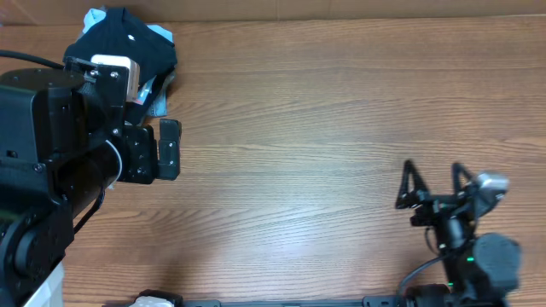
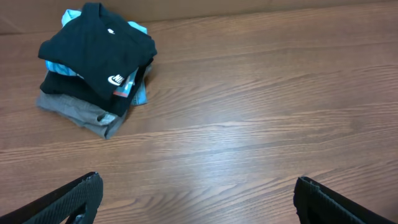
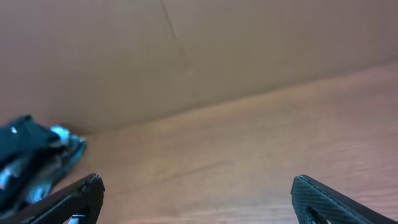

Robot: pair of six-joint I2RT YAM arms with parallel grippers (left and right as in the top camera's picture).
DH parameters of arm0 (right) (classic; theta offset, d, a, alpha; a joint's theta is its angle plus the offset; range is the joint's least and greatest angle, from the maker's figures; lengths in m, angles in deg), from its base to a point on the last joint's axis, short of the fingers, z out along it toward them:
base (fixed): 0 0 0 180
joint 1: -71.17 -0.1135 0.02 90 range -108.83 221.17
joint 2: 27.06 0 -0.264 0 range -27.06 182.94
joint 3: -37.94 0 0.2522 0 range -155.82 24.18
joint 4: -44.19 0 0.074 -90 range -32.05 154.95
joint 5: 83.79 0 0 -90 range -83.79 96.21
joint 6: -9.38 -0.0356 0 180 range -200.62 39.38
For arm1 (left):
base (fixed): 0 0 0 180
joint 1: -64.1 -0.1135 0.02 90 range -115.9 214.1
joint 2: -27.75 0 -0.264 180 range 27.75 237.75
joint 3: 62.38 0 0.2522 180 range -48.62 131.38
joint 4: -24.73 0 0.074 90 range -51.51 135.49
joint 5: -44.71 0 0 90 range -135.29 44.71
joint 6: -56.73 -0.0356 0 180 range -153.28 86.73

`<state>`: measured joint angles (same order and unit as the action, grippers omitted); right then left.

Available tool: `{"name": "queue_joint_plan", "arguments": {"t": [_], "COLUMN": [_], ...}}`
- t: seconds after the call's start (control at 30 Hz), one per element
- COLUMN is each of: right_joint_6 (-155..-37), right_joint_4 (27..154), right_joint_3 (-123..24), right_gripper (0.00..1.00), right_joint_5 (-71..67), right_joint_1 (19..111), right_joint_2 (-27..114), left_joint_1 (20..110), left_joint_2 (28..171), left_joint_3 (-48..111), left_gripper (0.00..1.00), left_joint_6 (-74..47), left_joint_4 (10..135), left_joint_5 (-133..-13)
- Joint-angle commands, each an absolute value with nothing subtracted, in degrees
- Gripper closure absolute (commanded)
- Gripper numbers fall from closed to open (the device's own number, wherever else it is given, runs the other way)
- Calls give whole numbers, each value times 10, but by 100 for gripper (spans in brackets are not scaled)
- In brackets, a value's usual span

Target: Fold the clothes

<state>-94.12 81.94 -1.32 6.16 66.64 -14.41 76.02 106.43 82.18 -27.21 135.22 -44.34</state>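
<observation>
The dark navy-black T-shirt (image 2: 93,46) lies folded on top of a small stack at the table's far left corner, its small white logo (image 2: 115,79) facing up. It also shows in the overhead view (image 1: 128,38) and, blurred, in the right wrist view (image 3: 22,152). My left gripper (image 2: 198,193) is open and empty above bare wood, to the near right of the stack; in the overhead view it (image 1: 169,149) hangs just in front of the stack. My right gripper (image 1: 435,183) is open and empty at the near right, far from the shirt, as the right wrist view (image 3: 196,190) shows.
Under the dark shirt lie a light blue shirt (image 2: 140,93) and a grey folded garment (image 2: 78,112). A brown cardboard wall (image 3: 186,50) stands along the far edge of the wooden table (image 1: 324,128). The bulky left arm (image 1: 51,162) covers the left side.
</observation>
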Motion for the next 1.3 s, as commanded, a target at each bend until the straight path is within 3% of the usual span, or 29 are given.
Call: {"name": "queue_joint_plan", "arguments": {"t": [0.0,0.4,1.27], "right_joint_6": [-941,-940,-941], "right_joint_4": [778,583,627], "right_joint_3": [61,238,237], "right_gripper": [0,0,0], "right_joint_5": [44,49,52], "right_joint_1": [667,667,667], "right_joint_2": [-198,-269,-268], "left_joint_1": [762,762,762], "left_joint_2": [1067,1068,1068], "left_joint_3": [825,825,825], "left_gripper": [0,0,0], "left_joint_6": [-262,-262,-262], "left_joint_4": [1353,1353,1353], "left_joint_5": [-438,-438,-438]}}
